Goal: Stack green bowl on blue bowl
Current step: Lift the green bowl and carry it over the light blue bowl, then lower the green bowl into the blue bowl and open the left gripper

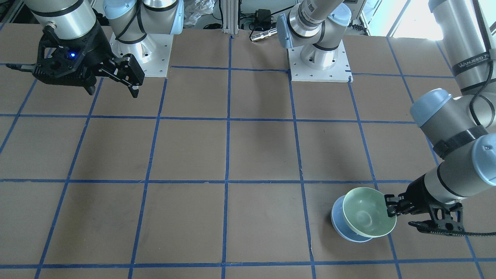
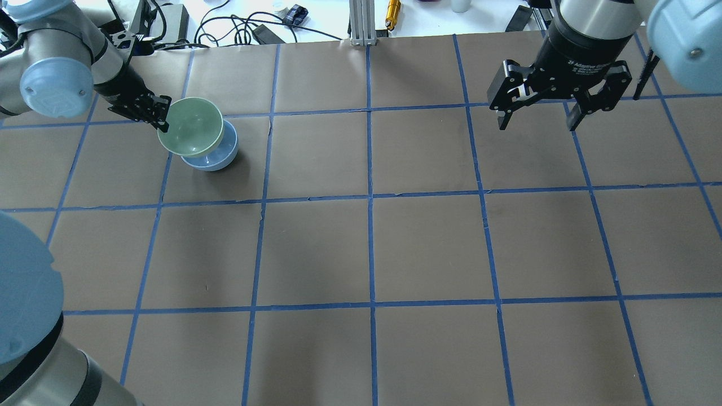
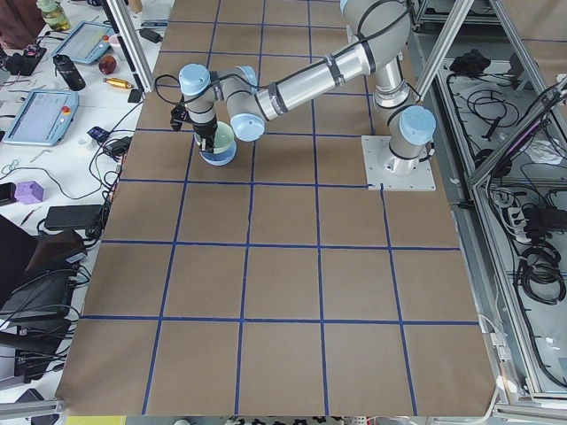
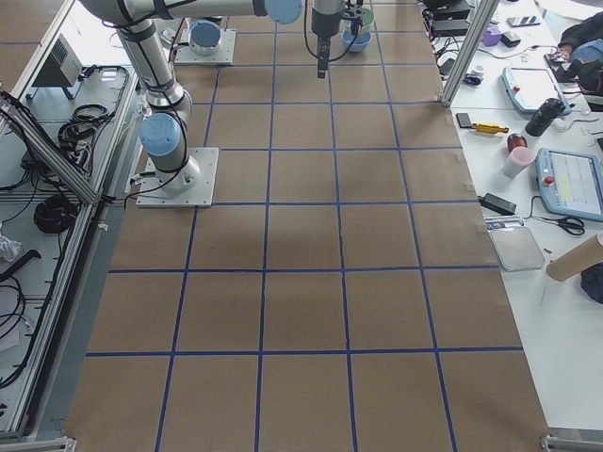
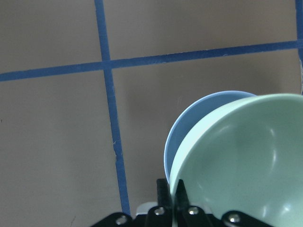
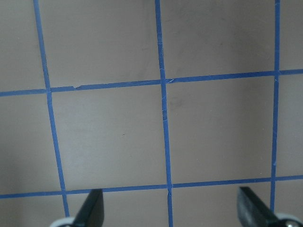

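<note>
— Left gripper [image 1: 387,206] is clamped on the green bowl [image 1: 368,217], one finger inside the rim and one outside. The bowl looks tipped!

— And the blue bowl [image 1: 338,226]?

— Straight out beyond the fingertips and lower, down on the table [image 1: 248,155]. It's mostly covered by the green one, with just a crescent peeking out on the side away from the pincer. I'd say green needs to go a touch further out, level off, then go down.

— Are they touching?

— Can't tell. The overhead view shows the overlap but no height. The left wrist view adds the pinch on the rim itself, and blue's edge poking past green's.

— Right gripper [image 2: 537,123]?

— Jaws spread, empty, well apart from both bowls. The left arm is far nearer, so this is its job.
</note>
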Tool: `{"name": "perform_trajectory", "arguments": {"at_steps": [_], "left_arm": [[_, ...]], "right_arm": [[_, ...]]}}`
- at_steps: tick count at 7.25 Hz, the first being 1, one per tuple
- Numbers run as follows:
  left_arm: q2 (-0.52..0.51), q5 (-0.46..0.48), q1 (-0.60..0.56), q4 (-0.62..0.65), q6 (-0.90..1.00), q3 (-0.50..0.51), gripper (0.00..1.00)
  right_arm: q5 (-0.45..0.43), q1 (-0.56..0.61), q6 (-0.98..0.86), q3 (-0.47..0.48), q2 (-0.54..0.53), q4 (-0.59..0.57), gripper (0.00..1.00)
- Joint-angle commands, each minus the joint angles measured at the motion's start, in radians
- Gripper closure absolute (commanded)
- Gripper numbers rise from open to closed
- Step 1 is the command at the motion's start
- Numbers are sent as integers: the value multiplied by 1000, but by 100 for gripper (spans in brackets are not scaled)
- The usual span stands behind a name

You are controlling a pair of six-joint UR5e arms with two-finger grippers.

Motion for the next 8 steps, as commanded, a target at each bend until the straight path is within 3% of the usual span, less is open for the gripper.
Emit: {"name": "perform_trajectory", "arguments": {"at_steps": [1, 3, 4, 5, 8], "left_arm": [[-11, -19, 0, -3, -6, -37, 96], [-14, -26, 0, 0, -4, -36, 96], [-14, -24, 0, 3, -4, -34, 91], [-16, -14, 0, 9, 0, -40, 66], [-20, -13, 0, 8, -8, -28, 23]], "right_arm": [[0, 0, 0, 0, 0, 0, 0], [0, 0, 0, 0, 0, -1, 0], [0, 0, 0, 0, 0, 0, 0], [0, 0, 0, 0, 0, 0, 0], [0, 0, 0, 0, 0, 0, 0]]}}
